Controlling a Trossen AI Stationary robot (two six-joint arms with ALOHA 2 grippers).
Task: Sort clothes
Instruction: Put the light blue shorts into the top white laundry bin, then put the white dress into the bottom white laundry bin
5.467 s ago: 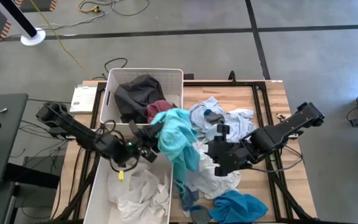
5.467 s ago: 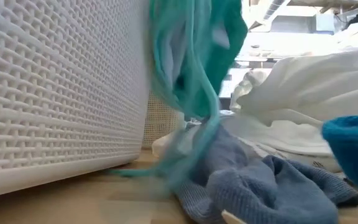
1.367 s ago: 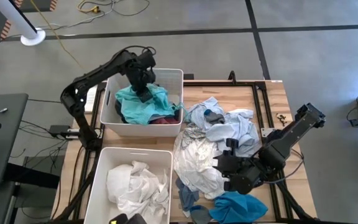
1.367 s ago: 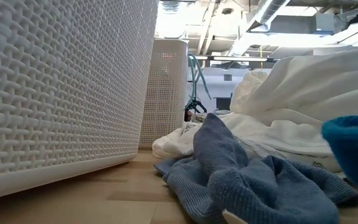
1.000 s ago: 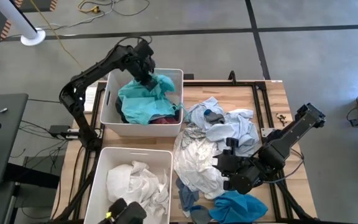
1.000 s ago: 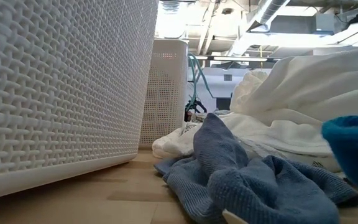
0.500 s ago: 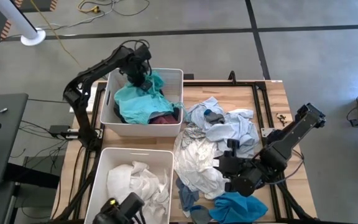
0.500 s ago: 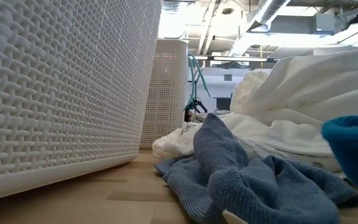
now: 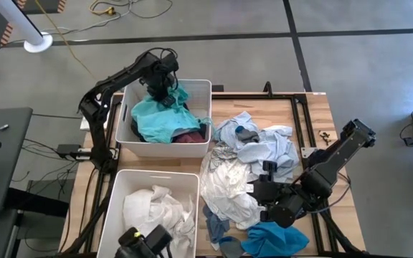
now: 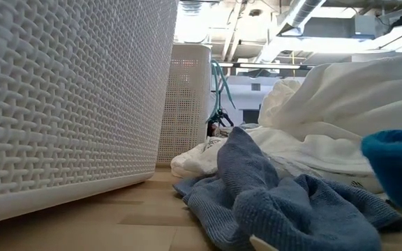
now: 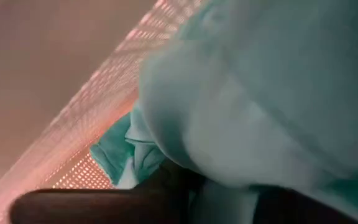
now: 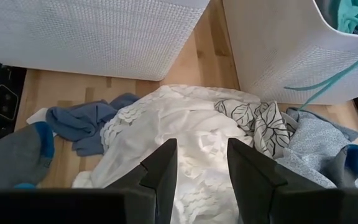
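Observation:
A teal garment [image 9: 160,118] lies heaped in the far white bin [image 9: 126,132], on top of a maroon piece [image 9: 189,136]. A teal strand [image 12: 328,79] of it hangs over the bin's wall. My left gripper [image 9: 162,84] points down into the bin's far side, right at the teal cloth [image 11: 260,106], which fills its wrist view. The unsorted clothes lie piled on the table: a white garment [image 9: 224,190], pale blue ones [image 9: 264,147], a blue piece [image 10: 285,202] and a bright blue one [image 9: 274,238]. My right gripper [image 12: 197,180] stands open above the white garment [image 12: 185,137].
The near white bin [image 9: 113,215] holds white clothes [image 9: 156,211]. A narrow strip of bare wood [image 12: 213,56] runs between the two bins. The table's right edge [image 9: 332,143] lies beyond the pile.
My left gripper has sunk toward the far bin and tipped until it points down. The teal garment, held over the near bin and the pile a few seconds ago, now lies in the far bin.

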